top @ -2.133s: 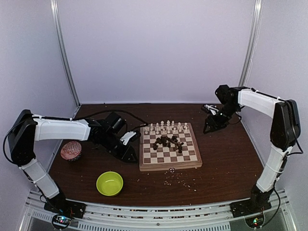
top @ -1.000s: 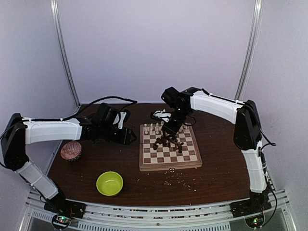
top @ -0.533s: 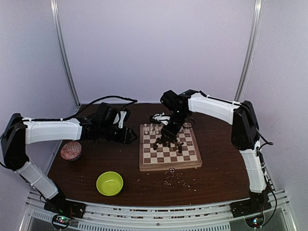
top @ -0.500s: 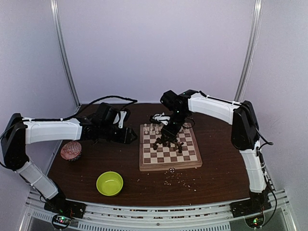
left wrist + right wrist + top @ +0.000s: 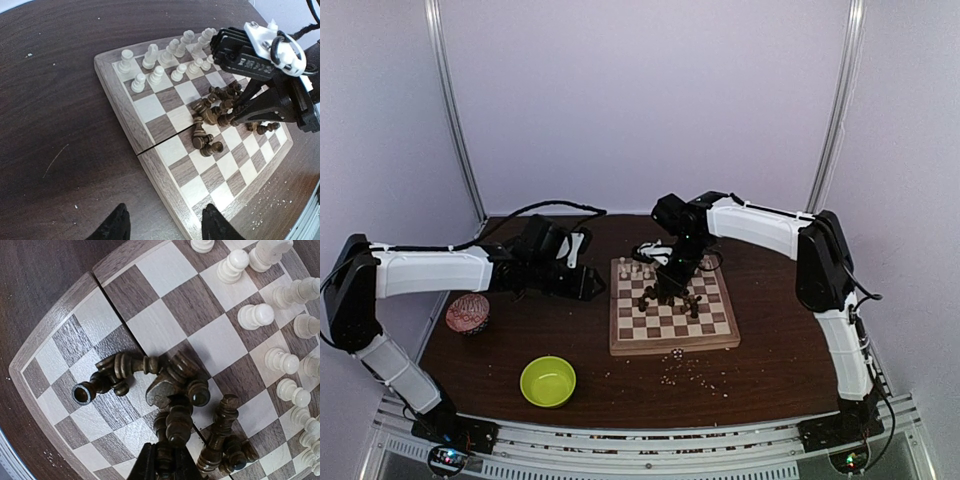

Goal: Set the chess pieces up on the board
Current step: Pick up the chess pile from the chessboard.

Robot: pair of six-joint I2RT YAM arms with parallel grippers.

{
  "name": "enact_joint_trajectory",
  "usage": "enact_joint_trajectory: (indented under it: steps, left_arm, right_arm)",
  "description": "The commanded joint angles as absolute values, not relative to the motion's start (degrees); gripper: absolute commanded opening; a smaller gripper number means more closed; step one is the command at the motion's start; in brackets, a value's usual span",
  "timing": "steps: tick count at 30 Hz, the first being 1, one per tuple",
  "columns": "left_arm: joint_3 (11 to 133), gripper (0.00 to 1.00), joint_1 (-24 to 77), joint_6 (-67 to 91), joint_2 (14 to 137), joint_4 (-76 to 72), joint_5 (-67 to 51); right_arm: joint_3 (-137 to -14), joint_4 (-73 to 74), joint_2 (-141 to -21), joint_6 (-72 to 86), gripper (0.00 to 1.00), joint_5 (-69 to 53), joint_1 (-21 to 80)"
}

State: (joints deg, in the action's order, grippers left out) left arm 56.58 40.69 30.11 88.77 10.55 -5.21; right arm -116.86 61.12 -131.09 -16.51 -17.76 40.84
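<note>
Right wrist: gripping 1 dark piece (image 5: 177, 426) with right gripper (image 5: 167, 454) at bottom centre of frame, mid board (image 5: 50, 320); long axis running straight up from jaws. Holding left gripper (image 5: 162, 227) wide open, farther off, beside board's edge.

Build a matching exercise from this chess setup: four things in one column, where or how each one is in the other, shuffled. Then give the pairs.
Things
1. pale pieces
2. dark pieces
3. green bowl
4. left gripper

Place or state
A. open, hanging above the rim of the board
B. standing in rows at one end of the board
C. on the table, off the board
D. toppled in a heap mid-board

Pairs: 1-B, 2-D, 3-C, 4-A
</note>
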Motion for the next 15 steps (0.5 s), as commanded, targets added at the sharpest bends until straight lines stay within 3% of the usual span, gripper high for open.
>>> enact_joint_trajectory:
  steps: [1,15]
  left_arm:
    - [57.9,0.52,40.5,29.3,89.9,8.7,-6.2]
    - [58.3,0.51,40.5,28.7,92.0,7.8,-7.4]
  right_arm:
    - [-116.4,61.9,-128.1,-16.9,0.00,-18.1,41.7]
    - [-106.7,61.1,-118.1,-20.1,0.00,-21.3,42.6]
